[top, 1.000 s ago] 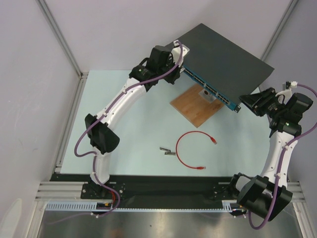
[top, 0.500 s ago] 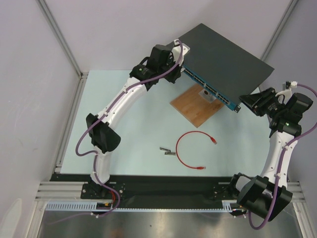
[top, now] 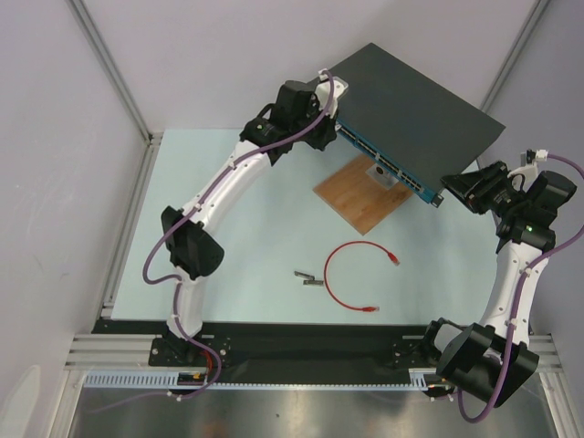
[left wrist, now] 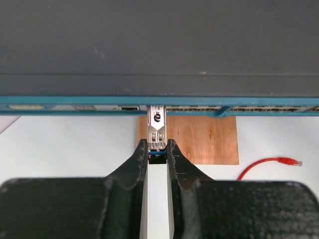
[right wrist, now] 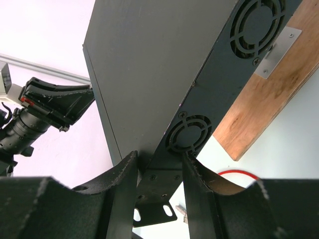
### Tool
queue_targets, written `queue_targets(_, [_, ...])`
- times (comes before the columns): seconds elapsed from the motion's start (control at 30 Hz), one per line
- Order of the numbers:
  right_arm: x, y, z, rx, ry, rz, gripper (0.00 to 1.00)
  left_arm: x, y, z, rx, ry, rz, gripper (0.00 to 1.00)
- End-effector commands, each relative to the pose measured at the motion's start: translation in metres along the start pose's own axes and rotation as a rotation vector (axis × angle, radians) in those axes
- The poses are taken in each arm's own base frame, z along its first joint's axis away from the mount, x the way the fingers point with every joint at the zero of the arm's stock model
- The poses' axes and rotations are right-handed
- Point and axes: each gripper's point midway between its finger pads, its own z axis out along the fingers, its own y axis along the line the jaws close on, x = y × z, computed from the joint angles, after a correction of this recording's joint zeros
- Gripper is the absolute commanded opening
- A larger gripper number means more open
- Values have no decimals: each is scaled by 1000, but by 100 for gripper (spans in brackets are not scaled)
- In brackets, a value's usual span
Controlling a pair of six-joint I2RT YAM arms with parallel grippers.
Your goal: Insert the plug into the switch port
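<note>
Lying in front of the switch [top: 420, 100], a loop of red cable [top: 351, 274] curled on the pale table [top: 246, 210], well apart from the switch; two small grey metal pieces [top: 310, 277] sat just beside that loop; a wooden board [top: 360, 196] poked out from under the switch's front edge, below the line of approach. At that front face, the left gripper [left wrist: 158, 149] had its black jaws pinched on the tail of the plug [left wrist: 157, 124]; the plug stuck straight out ahead of the fingertips, its nose meeting the port row [left wrist: 199, 107] on the teal strip; how deep it sat I could not tell. At the switch's front corner, the right gripper [right wrist: 159, 159] had its jaws pressed either side of the casing. The plug was a slim silver metal bar with a blue end; the switch was a flat matte-black box with round fan grilles [right wrist: 189, 135] on its side.
</note>
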Motion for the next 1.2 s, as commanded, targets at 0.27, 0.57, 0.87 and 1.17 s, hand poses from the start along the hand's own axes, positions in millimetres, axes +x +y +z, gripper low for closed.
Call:
queue_targets(0.27, [10,18,19,-95,54,-90,0,-61,-8,14,49,-227,16,8])
queue_targets(0.57, [6,17,21,-88,53,-85,0,-75,-5,-20,17,-257,72,39])
queue_targets(0.87, [-1,16,20,-84,40,-87,0,-70,5,-75,-41,-251,79,51])
queue_targets(1.17, [-1,14,21,-80,50,-85,0,-44,9,-58,-51,-182,65,35])
